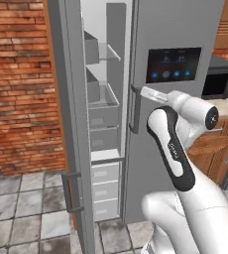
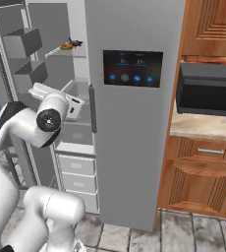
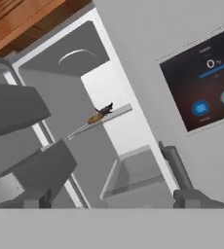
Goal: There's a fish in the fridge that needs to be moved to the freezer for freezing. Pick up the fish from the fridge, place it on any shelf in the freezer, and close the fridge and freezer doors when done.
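Right base view, microwave (image 2: 208,95) beside fridge (image 2: 134,123)

Flat, even rendered light throughout, with soft shadows, no glare, and slightly coarse, blurry detail.

The left base view is looking from behind the white arm (image 1: 185,163), on its left, forward and slightly down at the tall grey unit (image 1: 180,30), close up, taking in the open compartment and a brick wall (image 1: 17,84) to the left. The right base view is facing the same unit (image 2: 134,24) from behind the arm's right, with wooden cabinets (image 2: 203,177) to the right. Both are sharing the open compartment, its bins and the dark touch panel (image 1: 173,64) (image 2: 132,68). The hand view is sitting nearer, rolled sideways, looking up into that compartment past the panel (image 3: 206,92).
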Controlling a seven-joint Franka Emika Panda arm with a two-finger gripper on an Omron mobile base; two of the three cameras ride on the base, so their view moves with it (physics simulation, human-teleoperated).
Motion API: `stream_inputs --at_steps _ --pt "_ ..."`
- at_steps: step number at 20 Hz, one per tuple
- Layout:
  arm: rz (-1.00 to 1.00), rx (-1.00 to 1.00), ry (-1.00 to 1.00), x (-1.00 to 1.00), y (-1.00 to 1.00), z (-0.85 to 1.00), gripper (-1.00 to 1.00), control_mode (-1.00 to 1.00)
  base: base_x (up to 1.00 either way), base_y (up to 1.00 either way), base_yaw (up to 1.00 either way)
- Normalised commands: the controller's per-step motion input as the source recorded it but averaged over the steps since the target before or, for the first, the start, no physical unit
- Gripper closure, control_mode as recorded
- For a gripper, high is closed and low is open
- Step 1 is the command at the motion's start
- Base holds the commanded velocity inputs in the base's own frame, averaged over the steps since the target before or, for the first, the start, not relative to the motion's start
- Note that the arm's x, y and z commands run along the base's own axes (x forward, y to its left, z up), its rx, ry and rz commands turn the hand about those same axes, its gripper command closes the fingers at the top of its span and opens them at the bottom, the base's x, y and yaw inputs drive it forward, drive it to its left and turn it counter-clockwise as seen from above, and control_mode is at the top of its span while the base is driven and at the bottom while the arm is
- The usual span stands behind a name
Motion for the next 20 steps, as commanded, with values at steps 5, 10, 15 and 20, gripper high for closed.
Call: stream_inputs --at_steps 5,10,15,20 --pt "-0.06 -0.04 0.13 -0.83 0.0 0.6 -1.0 -1.0 0.0 0.0 0.0" --pt "0.0 -0.07 0.09 -0.83 0.08 0.28 -1.0 -1.0 0.0 0.0 0.0" --pt "0.0 -0.07 0.02 -0.83 0.22 0.04 -1.0 -1.0 0.0 0.0 0.0" --pt "0.0 -0.08 -0.14 -0.51 0.52 0.0 -1.0 -1.0 0.0 0.0 0.0"
